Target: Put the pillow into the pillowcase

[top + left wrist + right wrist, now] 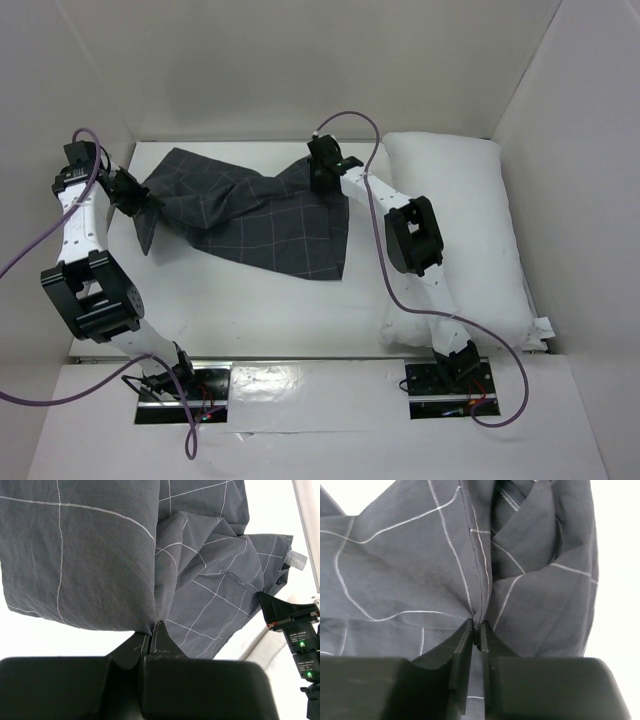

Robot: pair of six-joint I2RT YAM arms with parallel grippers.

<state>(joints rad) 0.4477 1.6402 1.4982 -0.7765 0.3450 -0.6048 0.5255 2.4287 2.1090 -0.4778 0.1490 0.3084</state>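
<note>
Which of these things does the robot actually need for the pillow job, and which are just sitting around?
Needed:
- pillowcase, pinched by the left end effector and the right end effector
- pillow, not yet inside

Just there:
- purple cables
- white walls

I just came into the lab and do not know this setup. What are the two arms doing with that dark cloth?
Both arms hold the grey grid-lined pillowcase. The left claw is shut on its left end and the right claw is shut on its far right corner, so the cloth spreads between them over the table. The white pillow lies along the right side of the table, partly beneath the right arm, and is not yet inside the pillowcase.
</note>
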